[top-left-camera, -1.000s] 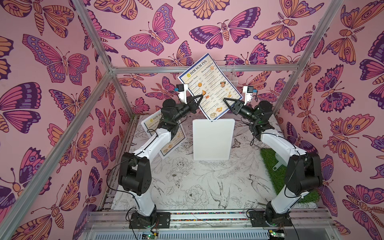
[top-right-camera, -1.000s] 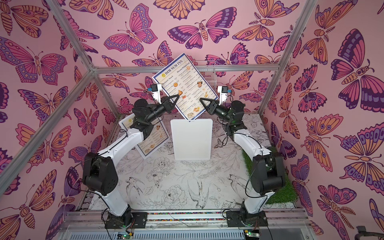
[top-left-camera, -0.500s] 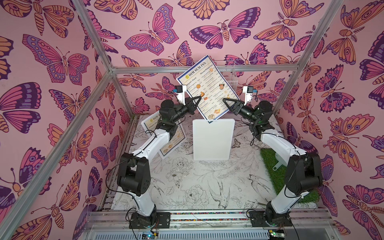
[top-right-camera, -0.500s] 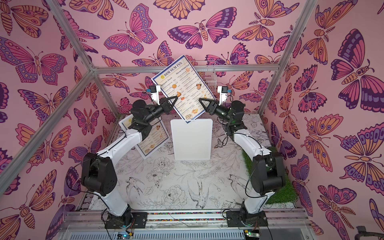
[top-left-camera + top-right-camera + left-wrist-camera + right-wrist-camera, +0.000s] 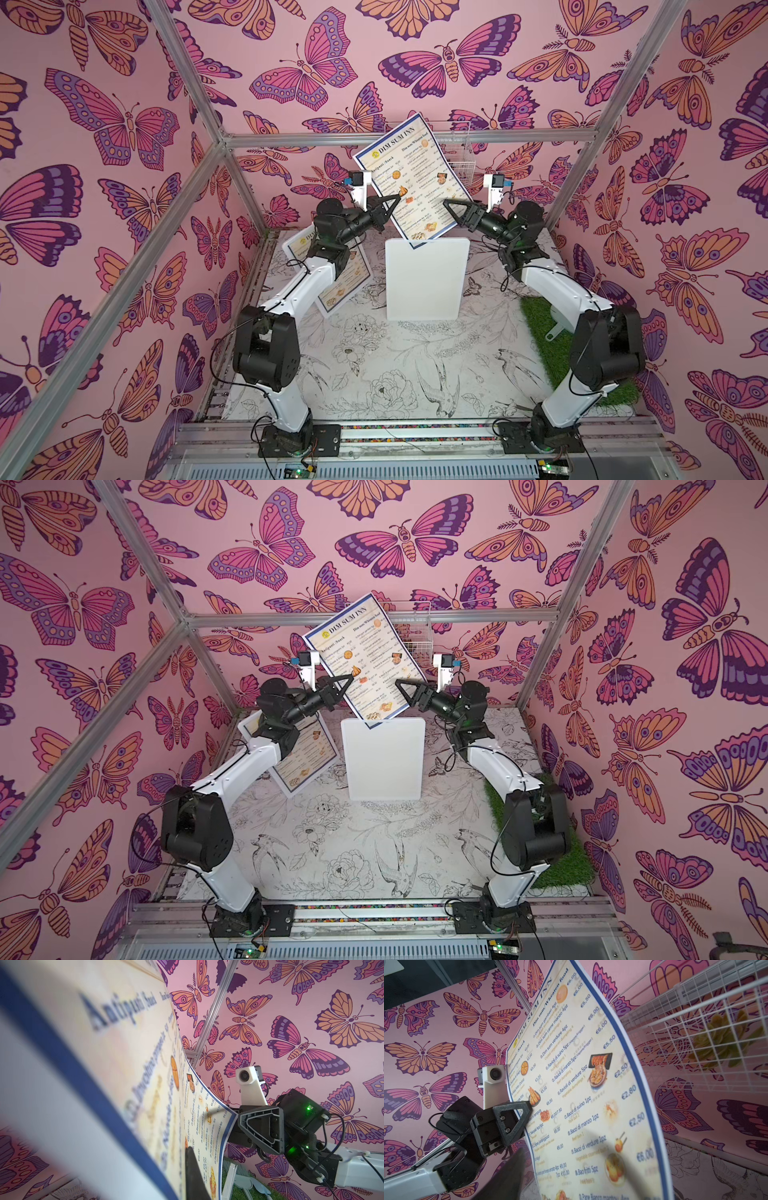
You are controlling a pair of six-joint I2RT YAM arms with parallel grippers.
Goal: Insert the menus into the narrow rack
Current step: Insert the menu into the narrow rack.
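Two jaws of the left gripper (image 5: pixel 395 200) are pinched together on the nearest edge of the raised menu (image 5: pixel 415 178), carrying the sheet tilted in the air so it can be steered. Across the sheet, the right gripper (image 5: pixel 449 212) has its jaws apart at the opposite edge and seems to grip nothing, probably to take a fresh hold. Just beyond that gripper hangs the wire rack (image 5: pixel 459 153). Under the left arm, the second menu (image 5: pixel 332 299) lies flat, waiting.
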